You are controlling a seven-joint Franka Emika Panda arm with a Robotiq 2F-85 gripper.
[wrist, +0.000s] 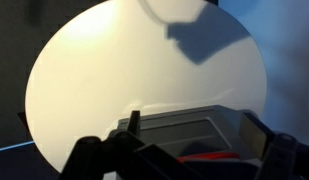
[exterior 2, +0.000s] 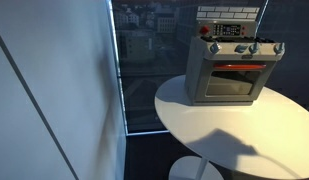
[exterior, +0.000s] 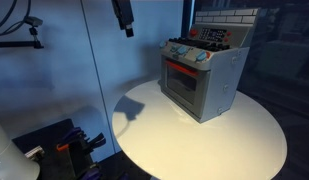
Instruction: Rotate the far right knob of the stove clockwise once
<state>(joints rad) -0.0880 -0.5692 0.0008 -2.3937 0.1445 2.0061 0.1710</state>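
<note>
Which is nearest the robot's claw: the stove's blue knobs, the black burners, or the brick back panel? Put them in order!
In an exterior view, from the gripper:
1. Blue knobs, along the front.
2. Black burners, behind them.
3. Brick back panel, rearmost.

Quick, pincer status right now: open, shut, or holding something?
Pincer: open, holding nothing, up in the air and not touching the stove.

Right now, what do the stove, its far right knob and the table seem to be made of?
The stove: matte grey moulded plastic, judging by its even colour; possibly painted wood. The far right knob: smooth light-blue plastic, likely. The table: white smooth top with soft sheen, perhaps laminate.
</note>
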